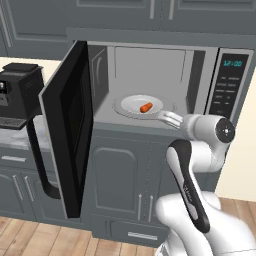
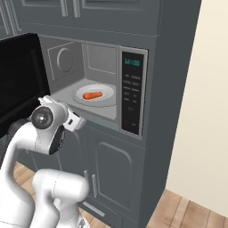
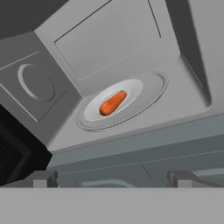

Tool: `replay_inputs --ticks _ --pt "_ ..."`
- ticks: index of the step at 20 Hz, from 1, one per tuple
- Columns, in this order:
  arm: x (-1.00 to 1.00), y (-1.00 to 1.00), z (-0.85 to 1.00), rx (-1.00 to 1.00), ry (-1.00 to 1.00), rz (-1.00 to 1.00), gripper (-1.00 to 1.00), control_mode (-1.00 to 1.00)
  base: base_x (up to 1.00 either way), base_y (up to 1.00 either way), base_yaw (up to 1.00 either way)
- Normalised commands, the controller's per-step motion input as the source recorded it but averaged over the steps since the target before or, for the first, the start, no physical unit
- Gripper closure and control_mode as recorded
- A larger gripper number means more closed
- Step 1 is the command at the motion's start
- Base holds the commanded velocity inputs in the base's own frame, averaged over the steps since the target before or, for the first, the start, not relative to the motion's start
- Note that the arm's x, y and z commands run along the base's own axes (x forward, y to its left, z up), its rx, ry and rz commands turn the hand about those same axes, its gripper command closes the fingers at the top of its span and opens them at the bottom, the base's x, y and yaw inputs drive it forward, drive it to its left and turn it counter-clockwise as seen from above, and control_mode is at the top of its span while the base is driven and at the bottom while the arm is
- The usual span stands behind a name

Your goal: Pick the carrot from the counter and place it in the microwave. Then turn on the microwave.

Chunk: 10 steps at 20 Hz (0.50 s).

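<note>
The carrot (image 1: 146, 107) (image 2: 92, 95) (image 3: 113, 102) lies on a white round plate (image 1: 125, 102) (image 2: 107, 91) (image 3: 135, 87) inside the microwave (image 1: 227, 90) (image 2: 131, 93). The microwave's black door (image 1: 67, 130) (image 2: 18, 75) hangs wide open to the left. My gripper (image 1: 167, 118) (image 2: 78, 121) (image 3: 113, 179) hovers just outside the front sill of the cavity, pointing in at the plate. It is open, its fingertips (image 3: 43, 178) stand far apart, and nothing is between them. The carrot is apart from the gripper.
A black coffee machine (image 1: 17, 95) stands on the counter (image 1: 10, 141) left of the open door. The keypad with cyan display (image 1: 231, 64) (image 2: 132, 62) is right of the cavity. Grey cabinets sit above and below; a cream wall (image 2: 205, 111) rises at the right.
</note>
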Motion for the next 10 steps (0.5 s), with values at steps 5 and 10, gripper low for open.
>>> replay_inputs --ticks 5,10 --pt "-0.19 0.22 0.07 -0.02 -0.01 -0.01 -1.00 -1.00 0.00 0.00 0.00" --pt "-0.30 0.16 0.09 -0.02 -0.02 -0.01 -1.00 -1.00 0.00 0.00 0.00"
